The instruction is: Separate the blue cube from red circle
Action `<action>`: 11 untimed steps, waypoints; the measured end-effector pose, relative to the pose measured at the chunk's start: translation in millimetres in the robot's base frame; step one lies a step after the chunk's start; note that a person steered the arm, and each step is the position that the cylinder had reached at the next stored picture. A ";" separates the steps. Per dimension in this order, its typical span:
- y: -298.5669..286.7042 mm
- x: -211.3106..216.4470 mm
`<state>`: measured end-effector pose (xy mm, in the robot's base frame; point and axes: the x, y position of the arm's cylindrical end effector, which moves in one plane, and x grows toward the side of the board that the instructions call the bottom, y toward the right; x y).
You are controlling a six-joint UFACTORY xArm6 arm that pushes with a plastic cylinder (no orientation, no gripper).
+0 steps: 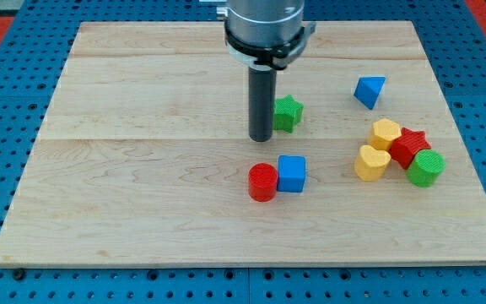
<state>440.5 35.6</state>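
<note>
The blue cube (pixel 292 173) sits near the board's middle, touching the red circle (pixel 262 182) on its left side. My tip (pixel 261 138) is on the board just above the red circle, a short gap away from both blocks. The rod rises to the arm's grey flange at the view's top.
A green star (pixel 288 113) sits right beside the rod on its right. A blue triangle (pixel 369 91) lies at the upper right. A cluster at the right holds a yellow hexagon (pixel 386 133), a yellow heart (pixel 371 162), a red star (pixel 409 147) and a green circle (pixel 425 168). The wooden board (pixel 142 194) ends near the view's bottom.
</note>
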 end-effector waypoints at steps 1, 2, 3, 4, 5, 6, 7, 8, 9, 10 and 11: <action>25.7 -40.3; 45.2 -62.3; 39.9 -1.6; 60.7 56.0; 42.2 105.9; 16.1 98.4; 6.7 31.6; 1.8 -21.8; 33.2 25.9; 50.2 15.9; 51.9 -27.6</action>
